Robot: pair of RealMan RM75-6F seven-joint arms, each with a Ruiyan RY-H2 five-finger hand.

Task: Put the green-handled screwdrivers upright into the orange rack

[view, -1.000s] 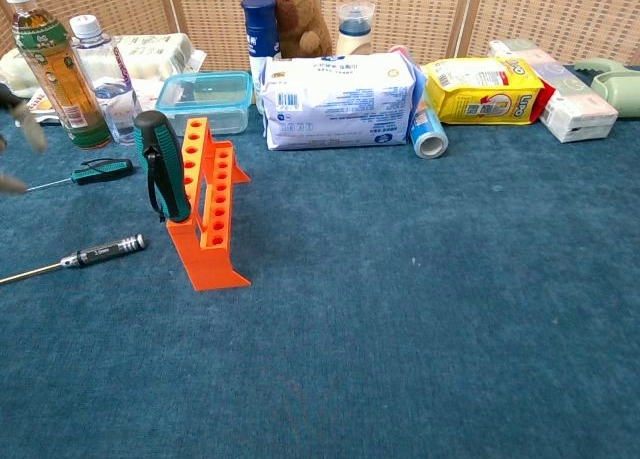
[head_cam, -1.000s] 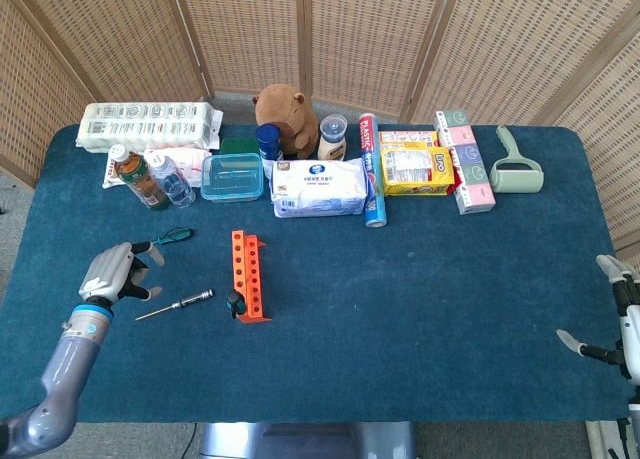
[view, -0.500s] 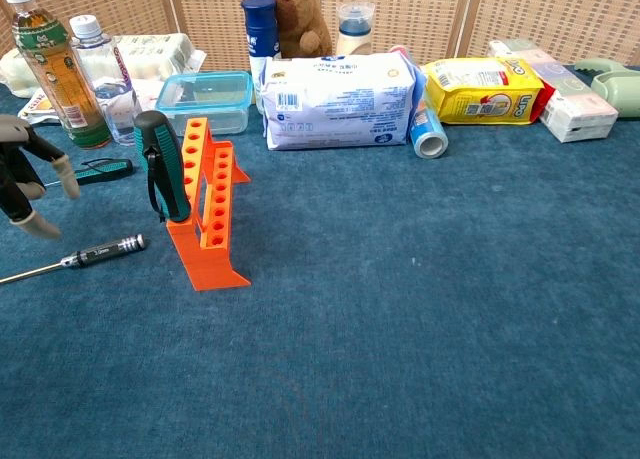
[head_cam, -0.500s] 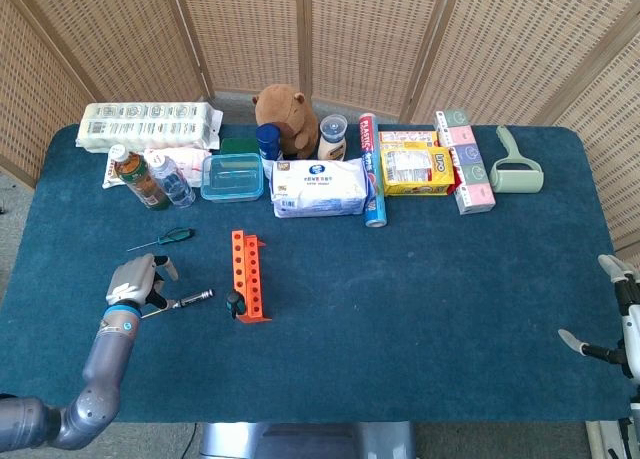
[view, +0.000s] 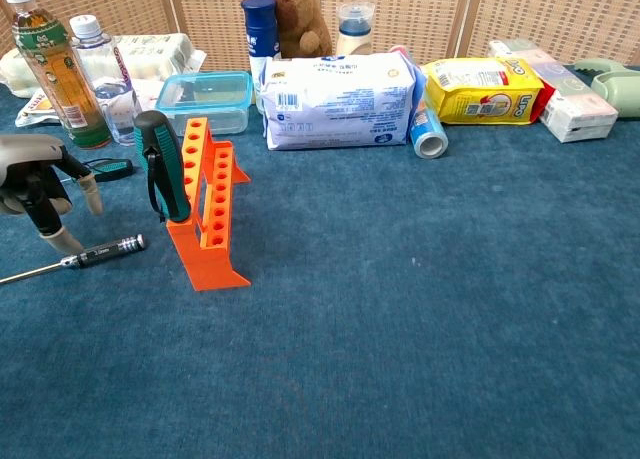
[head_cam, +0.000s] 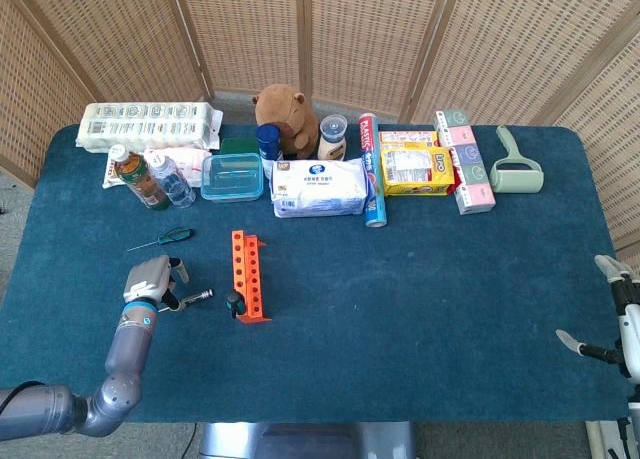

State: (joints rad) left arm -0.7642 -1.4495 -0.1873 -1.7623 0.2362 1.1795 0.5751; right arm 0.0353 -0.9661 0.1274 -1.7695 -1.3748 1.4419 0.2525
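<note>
The orange rack [head_cam: 250, 276] [view: 211, 215] stands left of the table's middle. One green-handled screwdriver [head_cam: 236, 302] [view: 160, 166] stands upright in its near end. A second, slimmer green-handled screwdriver [head_cam: 166, 238] [view: 106, 167] lies flat on the cloth, left of the rack and behind my left hand. My left hand [head_cam: 152, 279] [view: 38, 178] hovers with its fingers spread and pointing down over the shaft of a black-handled screwdriver [head_cam: 192, 298] [view: 98, 253]; it holds nothing. My right hand [head_cam: 620, 314] shows at the far right edge with its fingers apart and nothing in them.
Along the back stand a tea bottle [view: 47, 62], a water bottle [view: 104, 77], a blue-lidded box [head_cam: 232, 175], a plush toy [head_cam: 286, 117], a wipes pack [head_cam: 320, 187], a tube [head_cam: 373, 169], a yellow pack [head_cam: 414, 168] and a lint roller [head_cam: 518, 166].
My left hand has moved right and toward the rack, from beside the lying green screwdriver to above the black-handled one's shaft. The right hand stays put.
</note>
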